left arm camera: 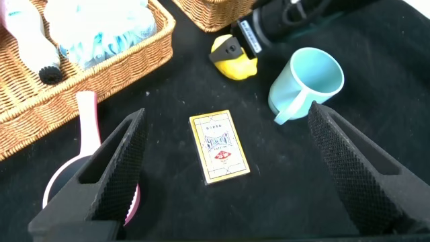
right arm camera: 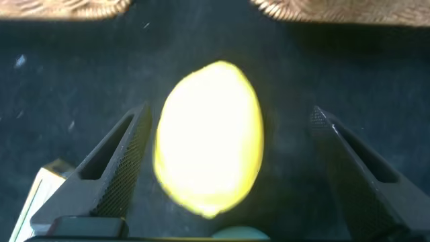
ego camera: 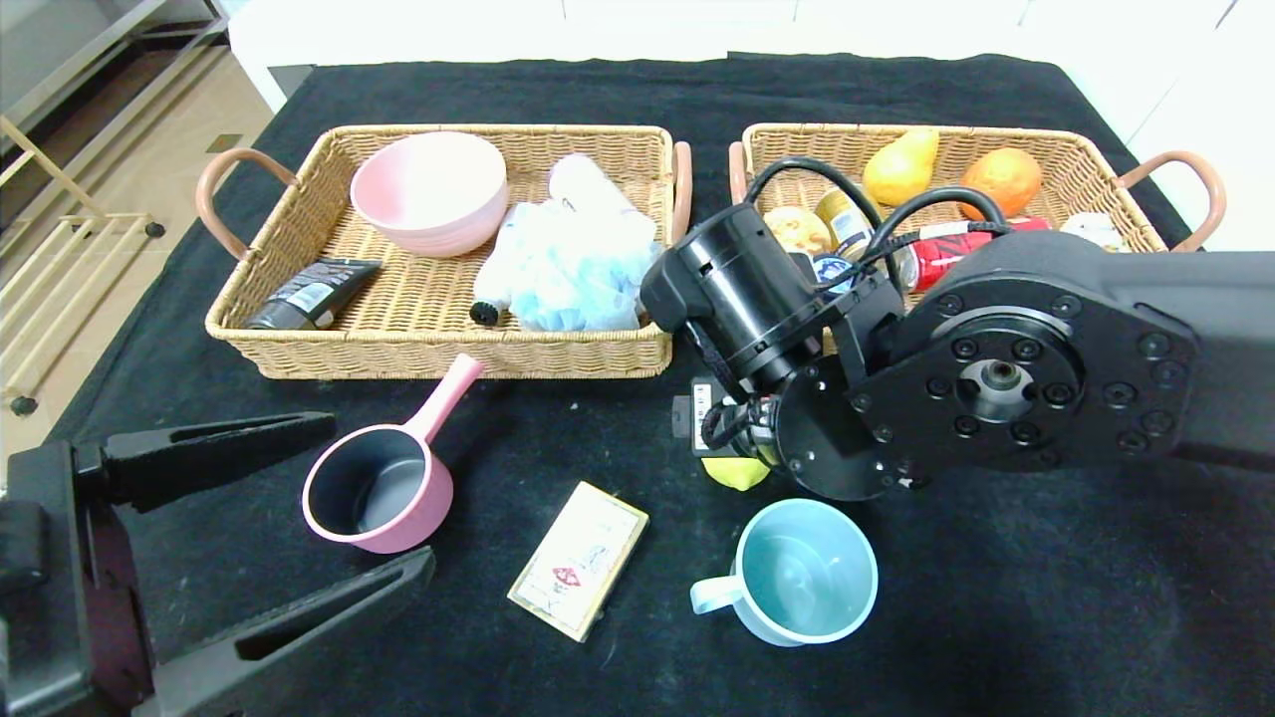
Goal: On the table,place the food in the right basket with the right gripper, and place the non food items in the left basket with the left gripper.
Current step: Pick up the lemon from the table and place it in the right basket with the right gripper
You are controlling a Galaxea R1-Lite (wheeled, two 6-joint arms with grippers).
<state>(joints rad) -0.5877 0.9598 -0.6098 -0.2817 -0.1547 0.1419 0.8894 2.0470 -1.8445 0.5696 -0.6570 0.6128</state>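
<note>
Your right claw (right arm camera: 228, 168) hangs released over the lemon (right arm camera: 209, 138) mid-worktop, one finger close, the other apart; centre it, then clench gently; carry it to the right basket (ego camera: 1096, 159) by the far edge; left claw (left arm camera: 228, 168) waits released near the front-left corner.

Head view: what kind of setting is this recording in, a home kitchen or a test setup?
Probably a staged indoor test setup: a large table draped in black cloth, two matching rectangular tan wicker baskets for sorting, and assorted household props laid out; pale walls and tan flooring behind.
</note>
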